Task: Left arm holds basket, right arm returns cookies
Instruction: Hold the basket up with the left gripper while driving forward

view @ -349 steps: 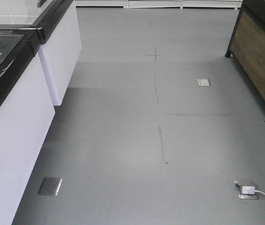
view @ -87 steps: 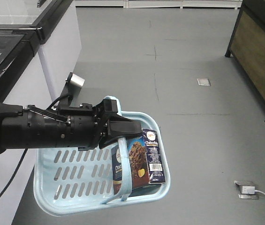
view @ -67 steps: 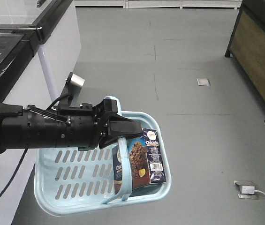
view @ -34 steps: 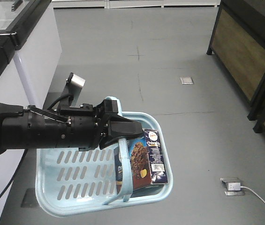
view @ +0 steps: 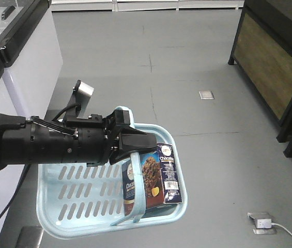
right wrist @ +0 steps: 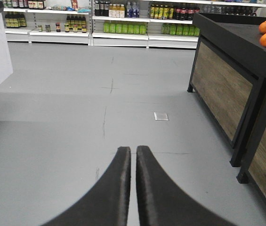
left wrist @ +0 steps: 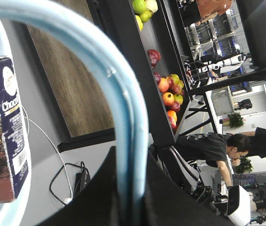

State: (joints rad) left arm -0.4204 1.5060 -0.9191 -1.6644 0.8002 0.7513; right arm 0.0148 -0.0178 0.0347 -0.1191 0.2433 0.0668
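My left arm (view: 47,147) reaches in from the left of the front view. Its gripper (view: 135,144) is shut on the two pale blue band handles (left wrist: 123,108) of the basket (view: 50,206), which hangs above the grey floor. The cookies (view: 151,178), a dark navy box, stand upright in the basket's right end and show again at the left edge of the left wrist view (left wrist: 3,132). In that view the black jaws of the left gripper (left wrist: 132,188) press both handle bands together. My right gripper (right wrist: 133,149) appears only in the right wrist view, shut and holding nothing, over bare floor.
A white freezer cabinet (view: 27,57) stands at the left and a dark wooden produce stand (view: 270,67) at the right. A floor socket with a white plug (view: 262,223) lies at the lower right. Shelves of bottles (right wrist: 123,23) line the far wall. A person (left wrist: 227,146) bends near the fruit (left wrist: 168,89).
Five seconds ago no arm or basket showed. Over the last second the floor, cabinet and stand slid down in view; arm, basket and cookies kept their place in the frame.
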